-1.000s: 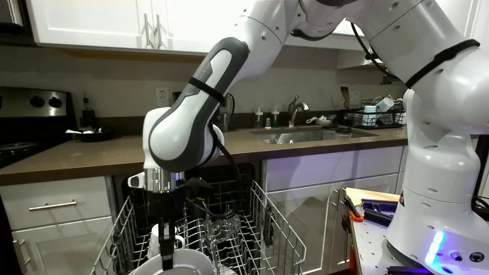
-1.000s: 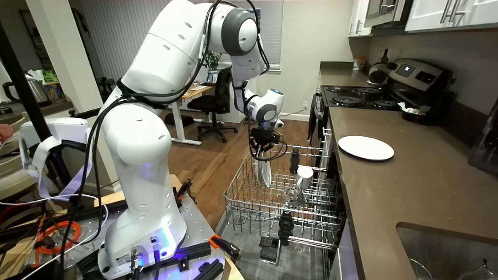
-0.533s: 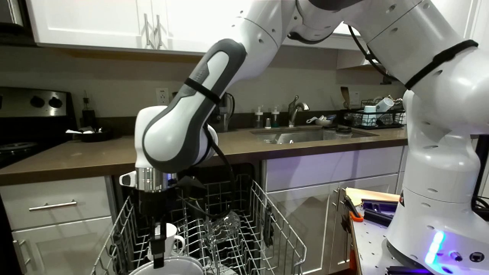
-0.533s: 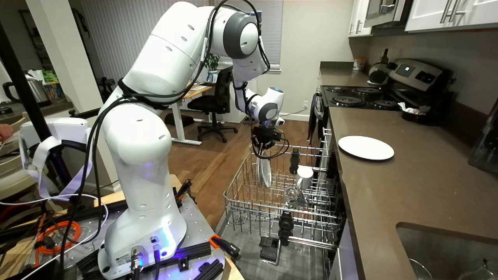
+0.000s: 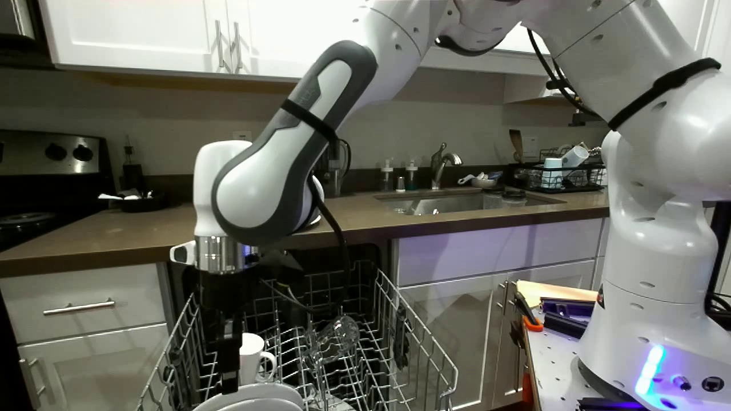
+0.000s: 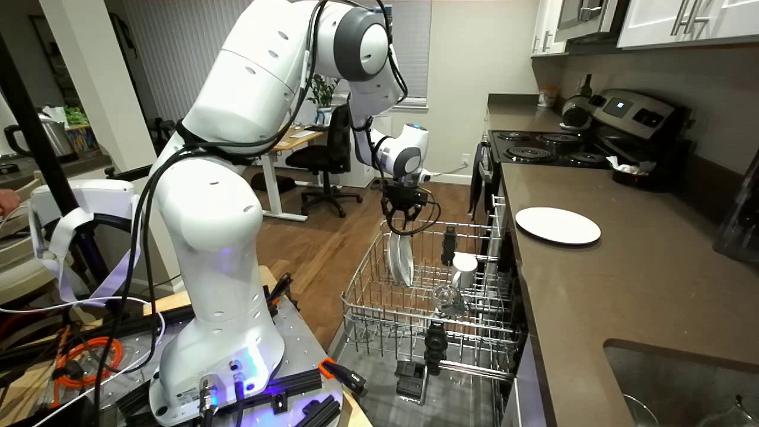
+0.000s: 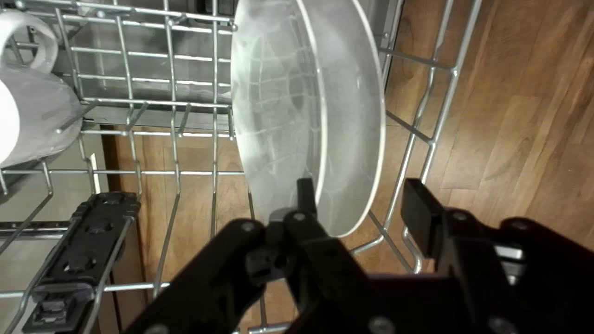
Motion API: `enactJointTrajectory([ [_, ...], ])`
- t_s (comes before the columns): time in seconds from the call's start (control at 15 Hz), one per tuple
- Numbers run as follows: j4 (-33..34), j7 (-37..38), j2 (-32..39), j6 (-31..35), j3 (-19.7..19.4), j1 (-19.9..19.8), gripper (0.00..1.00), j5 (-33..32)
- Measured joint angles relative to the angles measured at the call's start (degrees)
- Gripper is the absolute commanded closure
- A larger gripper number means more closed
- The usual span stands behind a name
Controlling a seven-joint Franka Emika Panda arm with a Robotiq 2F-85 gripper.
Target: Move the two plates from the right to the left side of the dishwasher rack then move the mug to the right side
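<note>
Gripper (image 7: 362, 202) points downward over the dishwasher rack (image 7: 454, 70), close to the upper rims of the two plates (image 7: 348, 93). Its fingers (image 7: 420, 220) stand quite wide, with a clear gap between them. In the wrist view, one finger overlaps the left plate of the pair, but I cannot tell if it touches; the other finger is to the right of both plates, apart from them. These plates stand on edge in the rack, side by side and a little tilted. In an exterior view they are at the near left, and the mug (image 5: 251, 359) is in the left half of the rack also, farther than the plates, with its handle to the right. Right of the mug is a clear glass (image 5: 340, 334). Also in an exterior view, one lone white plate (image 6: 557, 226) lies flat on the brown counter (image 6: 622, 284), to the right of the rack.
</note>
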Motion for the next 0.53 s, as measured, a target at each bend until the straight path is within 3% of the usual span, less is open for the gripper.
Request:
enactJointTrajectory([
  [0.2, -2.46, 1.45, -4.5, 0.0, -0.44, 0.13, 0.02, -1.26],
  [0.53, -7.34, 9.39, -11.61, 4.26, -7.18, 2.54, 0.0, -9.62],
])
